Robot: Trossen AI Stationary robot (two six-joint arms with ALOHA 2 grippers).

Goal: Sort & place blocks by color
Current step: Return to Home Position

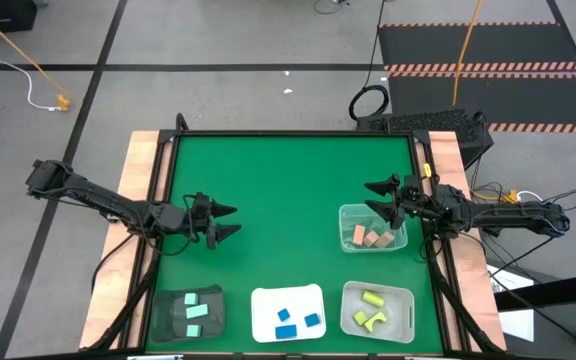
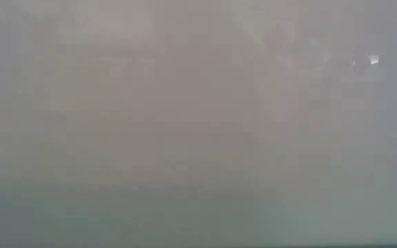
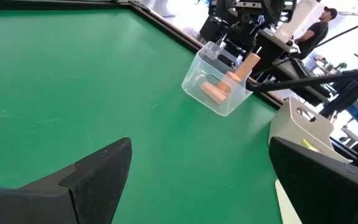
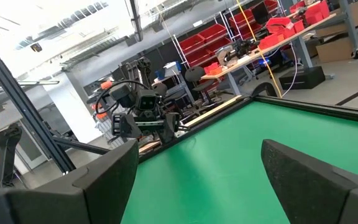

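Observation:
All blocks lie sorted in four containers. Tan blocks [image 1: 371,238] sit in a clear bin [image 1: 346,212]; in the left wrist view one tan bar [image 3: 248,65] stands slanted in it. Mint blocks [image 1: 197,311] lie in a dark tray, blue blocks [image 1: 288,322] on a white tray, and yellow blocks [image 1: 370,299] in a light grey bin. My right gripper [image 1: 372,198] [image 4: 199,146] is open and empty, over the far edge of the tan bin. My left gripper [image 1: 230,221] [image 3: 201,146] is open and empty above the green mat's left half.
The dark tray [image 1: 164,322], white tray [image 1: 264,300] and yellow bin [image 1: 404,296] line the near edge. The green mat [image 1: 288,190] is bare in the middle and far part. A person [image 3: 319,27] stands beyond the table. The low view shows only grey blur.

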